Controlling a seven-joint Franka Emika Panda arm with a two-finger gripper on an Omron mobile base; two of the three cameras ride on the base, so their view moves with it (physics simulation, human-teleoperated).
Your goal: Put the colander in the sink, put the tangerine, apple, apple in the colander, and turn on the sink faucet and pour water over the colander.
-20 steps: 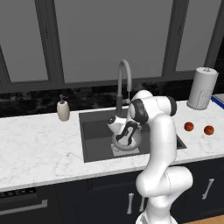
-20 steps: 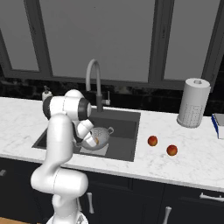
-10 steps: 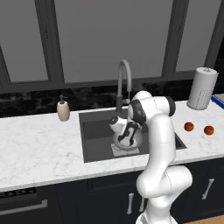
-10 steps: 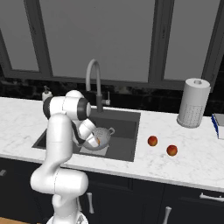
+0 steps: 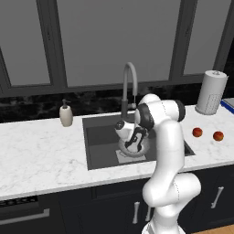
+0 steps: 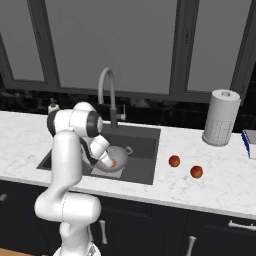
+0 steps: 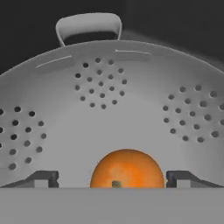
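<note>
Fruit handling: tangerine (image 7: 126, 168) looks light, round and prone to rolling; best pinched across its widest part. Apples (image 6: 174, 161) look firmer and a bit bigger; same hold.
Colander (image 7: 109, 105): stiff metal bowl in the sink (image 5: 98, 137), centre of frame; loop handle is the hold.
Claw: gripper (image 7: 112, 178) open, fingertips clear on both sides of the tangerine, which sits inside the colander.
Views: hand view shows the gap; right base view shows both apples on the counter (image 6: 220, 175), right.

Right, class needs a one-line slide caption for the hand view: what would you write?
Open gripper poised over the tangerine resting inside the perforated colander, fingertips clear of the fruit on either side.
</note>
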